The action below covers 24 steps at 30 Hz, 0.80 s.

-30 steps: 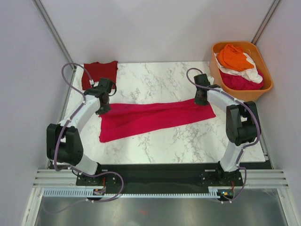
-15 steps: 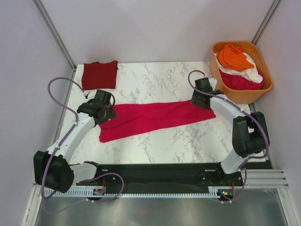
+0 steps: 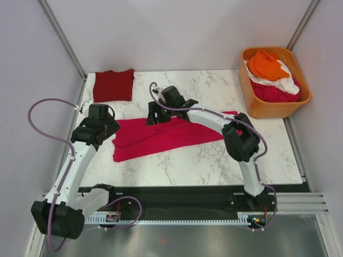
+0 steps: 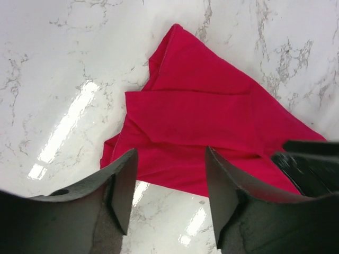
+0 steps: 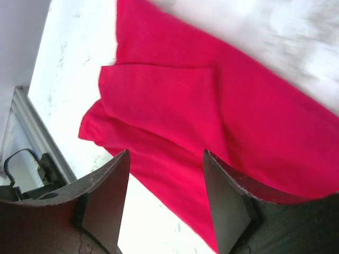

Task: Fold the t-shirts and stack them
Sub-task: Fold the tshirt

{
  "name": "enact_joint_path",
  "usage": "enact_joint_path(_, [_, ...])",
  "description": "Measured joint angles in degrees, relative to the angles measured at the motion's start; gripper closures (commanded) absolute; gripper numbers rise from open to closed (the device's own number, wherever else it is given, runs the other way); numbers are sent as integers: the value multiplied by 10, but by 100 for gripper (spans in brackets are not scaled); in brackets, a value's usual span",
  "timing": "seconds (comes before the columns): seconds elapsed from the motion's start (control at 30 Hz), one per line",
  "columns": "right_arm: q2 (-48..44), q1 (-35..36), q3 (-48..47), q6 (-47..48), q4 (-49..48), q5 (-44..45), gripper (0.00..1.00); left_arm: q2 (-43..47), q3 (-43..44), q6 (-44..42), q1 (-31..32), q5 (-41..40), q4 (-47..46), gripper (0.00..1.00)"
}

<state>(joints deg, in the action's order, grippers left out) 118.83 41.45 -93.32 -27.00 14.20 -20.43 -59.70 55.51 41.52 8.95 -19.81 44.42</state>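
Note:
A bright magenta-pink t-shirt (image 3: 171, 134) lies flat on the marble table as a long band folded lengthwise. My left gripper (image 3: 107, 128) hovers at its left end, open and empty; in the left wrist view its jaws (image 4: 169, 159) frame the shirt's left corner (image 4: 201, 116). My right gripper (image 3: 154, 114) reaches across to the shirt's far edge, left of the middle, and stands open (image 5: 165, 159) above the cloth (image 5: 222, 116) with nothing held. A darker maroon-red t-shirt (image 3: 113, 84) lies folded at the back left corner.
An orange plastic tub (image 3: 268, 110) stands at the back right, holding an orange shirt (image 3: 266, 64), a white one (image 3: 284, 83) and a pink one (image 3: 273, 92). The right arm (image 3: 214, 120) spans the shirt's right half. Grey walls close in on three sides.
Both grippers were shut on the shirt's two ends and have opened and let go. The right arm swung far left along the shirt. The left arm rose a little.

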Motion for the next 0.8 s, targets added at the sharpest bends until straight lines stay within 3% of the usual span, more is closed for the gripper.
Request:
enact_joint_path(0.13, [138, 22, -136, -14, -6, -66, 36, 39, -18, -17, -35, 41, 2, 42])
enact_joint_path(0.27, [217, 32, -203, -17, 3, -70, 35, 67, -19, -60, -36, 69, 23, 42])
enact_joint_path(0.57, [221, 45, -221, 23, 12, 66, 33, 137, -5, -132, -31, 78, 67, 36])
enact_joint_path(0.8, [218, 43, -221, 45, 17, 115, 33, 150, -5, -138, -27, 63, 68, 36])
